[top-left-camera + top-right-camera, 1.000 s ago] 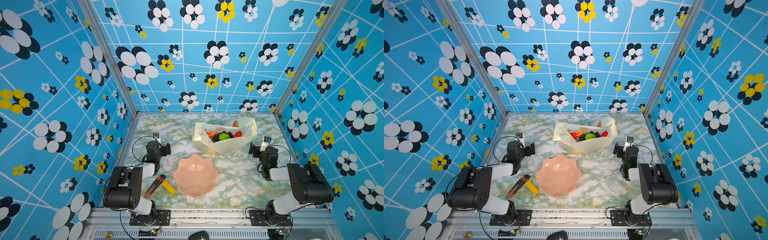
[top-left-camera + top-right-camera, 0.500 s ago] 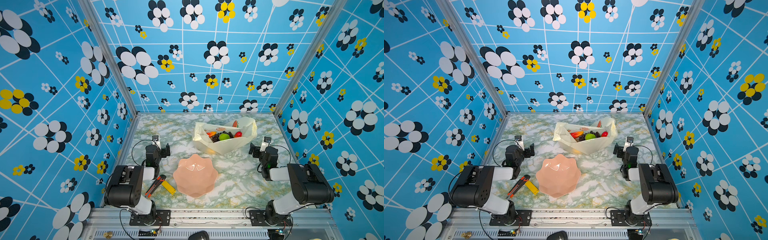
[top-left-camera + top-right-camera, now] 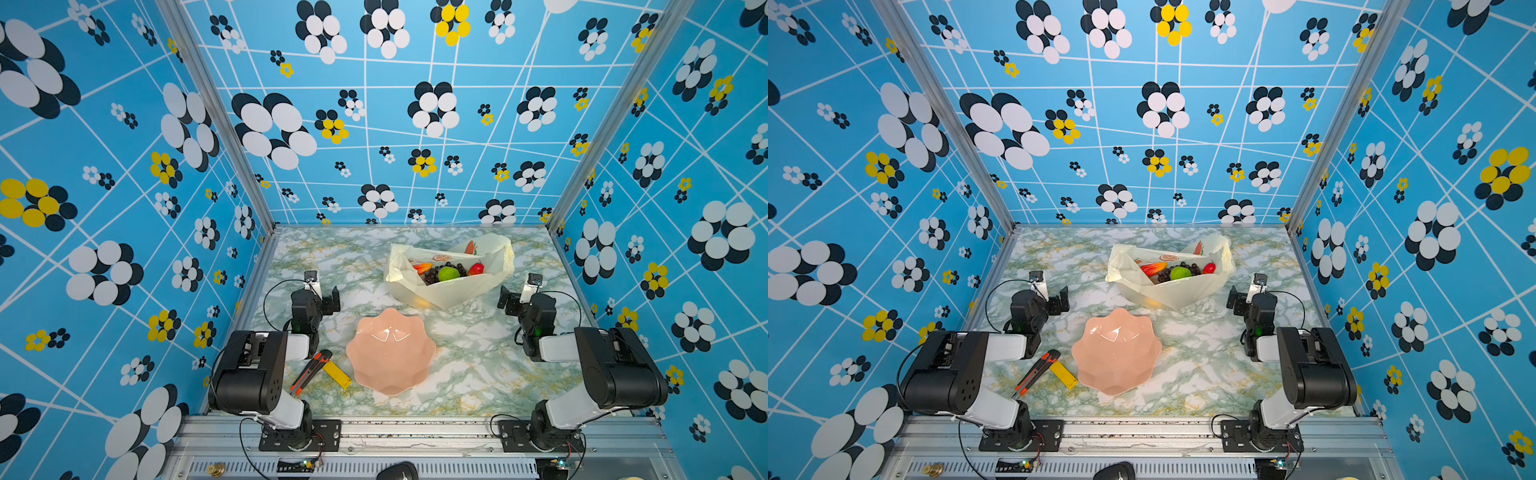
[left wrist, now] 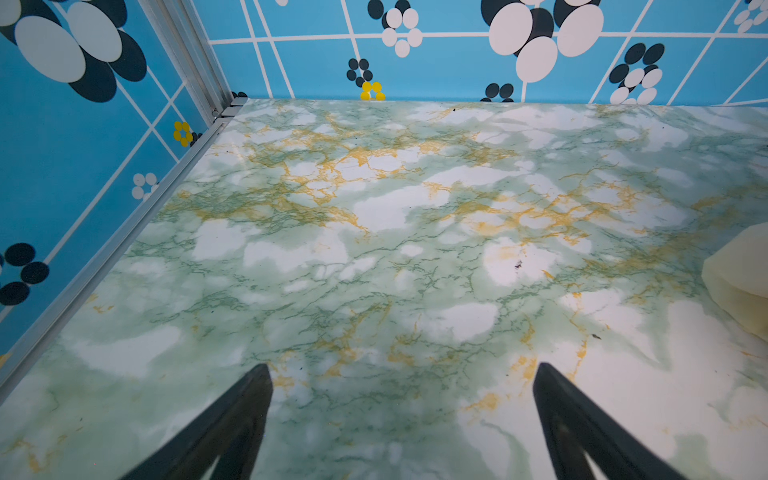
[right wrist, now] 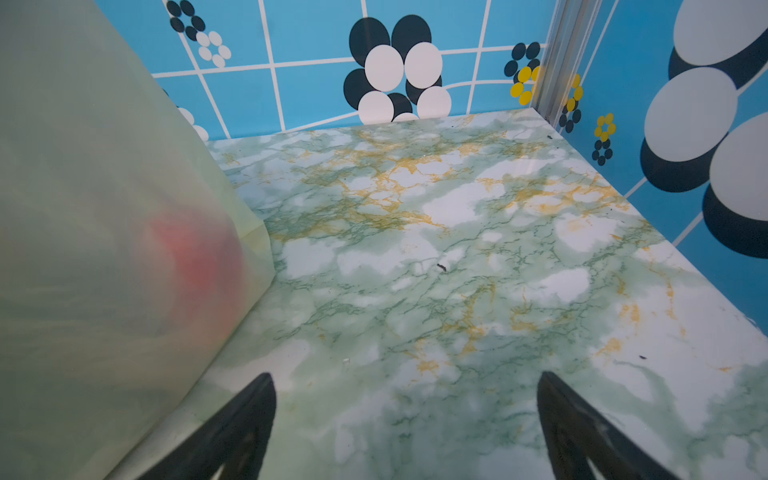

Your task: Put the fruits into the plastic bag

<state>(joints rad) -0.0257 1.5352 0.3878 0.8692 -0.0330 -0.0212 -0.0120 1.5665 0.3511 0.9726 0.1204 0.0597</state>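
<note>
Barely shifted since a second ago: left gripper [image 4: 402, 366] drawn a touch lower and nearer its own base, right gripper [image 5: 406, 374] where it was, bag and bowl unmoved. Both released, jaws spread wide over bare marble table [image 4: 374, 249], nothing between them.

Close ahead of right gripper and inward from it: plastic bag [image 3: 453, 293], near, apparently not touching. Same bag well ahead of left gripper and across from it, with only an edge showing in that wrist view. Inside its open mouth, fruits [image 3: 448, 273]: green round, dark grapes, a red piece and an orange-red piece visible, the rest hidden or too small to count. Between the two hands, nearer the bases: pink bowl [image 3: 390, 353], empty. Just behind left gripper, beside its forearm: utility knife [image 3: 309, 370] and yellow block [image 3: 337, 374], not part of the job.

Looks like packing done, or all but; step in hand reads as backing off to rest. To do it well:
- Keep jaws open and level.
- Retreat straight back from the bag rather than sweeping sideways, to avoid snagging thin film on a fingertip and tipping the mouth.
- Keep left wrist clear of the knife while folding back.
- Before stopping, check table and bowl for a stray fruit; none seen outside the bag.
</note>
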